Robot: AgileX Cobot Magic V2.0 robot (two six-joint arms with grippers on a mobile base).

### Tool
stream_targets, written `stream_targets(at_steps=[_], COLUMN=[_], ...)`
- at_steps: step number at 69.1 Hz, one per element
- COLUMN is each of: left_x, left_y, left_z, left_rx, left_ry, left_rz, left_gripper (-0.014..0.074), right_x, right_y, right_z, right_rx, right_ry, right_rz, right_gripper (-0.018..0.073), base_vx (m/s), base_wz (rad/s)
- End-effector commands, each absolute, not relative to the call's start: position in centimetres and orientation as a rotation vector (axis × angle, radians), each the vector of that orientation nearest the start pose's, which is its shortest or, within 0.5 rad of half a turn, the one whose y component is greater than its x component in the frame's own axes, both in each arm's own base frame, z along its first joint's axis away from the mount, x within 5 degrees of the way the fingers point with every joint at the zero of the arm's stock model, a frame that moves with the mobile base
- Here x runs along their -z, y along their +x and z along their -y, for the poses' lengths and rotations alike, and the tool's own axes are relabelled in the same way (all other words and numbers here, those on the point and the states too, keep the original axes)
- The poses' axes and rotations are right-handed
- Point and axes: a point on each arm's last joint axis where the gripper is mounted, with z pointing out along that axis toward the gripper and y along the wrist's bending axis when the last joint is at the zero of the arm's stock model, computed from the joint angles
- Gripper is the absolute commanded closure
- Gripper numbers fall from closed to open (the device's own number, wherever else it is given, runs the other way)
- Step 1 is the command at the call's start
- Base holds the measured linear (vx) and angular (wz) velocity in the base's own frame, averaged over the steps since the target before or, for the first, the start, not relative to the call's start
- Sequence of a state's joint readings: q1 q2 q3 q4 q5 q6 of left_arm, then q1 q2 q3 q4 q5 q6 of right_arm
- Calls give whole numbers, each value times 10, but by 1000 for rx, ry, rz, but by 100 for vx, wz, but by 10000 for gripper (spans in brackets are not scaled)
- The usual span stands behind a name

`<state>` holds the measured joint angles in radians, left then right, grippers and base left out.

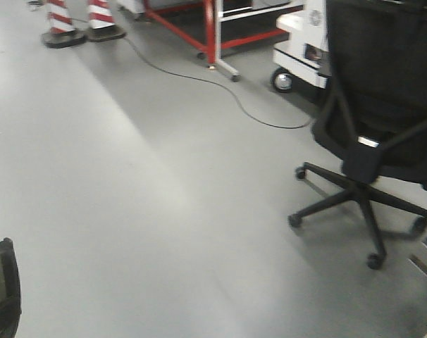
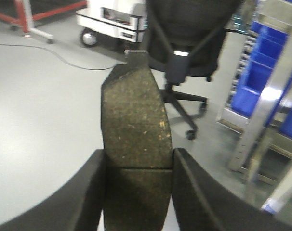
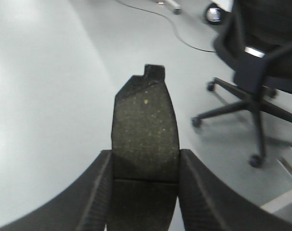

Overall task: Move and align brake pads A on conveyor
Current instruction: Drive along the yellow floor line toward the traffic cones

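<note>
My left end effector [image 2: 139, 161] clenched one brake pad [image 2: 134, 110], my right end effector [image 3: 145, 163] another brake pad [image 3: 145, 115]; end-held, either could slip out mid-travel.

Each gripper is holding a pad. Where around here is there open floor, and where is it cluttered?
Open: the wide grey floor between the striped cones and the office chair, this side of the cable. Crowded: around the chair, red frame, white cart and blue-bin shelving.
</note>
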<state>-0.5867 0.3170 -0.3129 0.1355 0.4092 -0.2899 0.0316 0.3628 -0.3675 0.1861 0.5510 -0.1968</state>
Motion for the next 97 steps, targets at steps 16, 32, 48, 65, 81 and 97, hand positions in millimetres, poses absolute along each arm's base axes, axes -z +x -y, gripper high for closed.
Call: stream_targets(at_steps=[16,32,48,65,81,97], left_x=[-280,-280,-280,-280,-280,-280], left_y=[69,69,69,69,69,69], left_z=[42,42,42,42,42,42], left_rx=[502,502,502,502,502,502], left_ry=[357,357,357,357,357,357], left_rz=[-1765,-1765,-1765,-1765,-1765,-1765], left_gripper=[467,467,467,467,467,467], right_x=[-281,-281,-281,-281,-281,-281], right_y=[82,82,82,82,82,82], right_z=[-10,-10,-10,-10,-10,-10], right_rx=[-81,-81,-81,-81,-81,-81], right_ry=[-116,-116,-116,-116,-116,-116], right_rz=[-1907,-1907,-1907,-1907,-1907,-1907], right_gripper=[560,560,560,560,560,560], base_vx=[9,14,16,19,24,34], base_wz=[49,53,55,43,33,23])
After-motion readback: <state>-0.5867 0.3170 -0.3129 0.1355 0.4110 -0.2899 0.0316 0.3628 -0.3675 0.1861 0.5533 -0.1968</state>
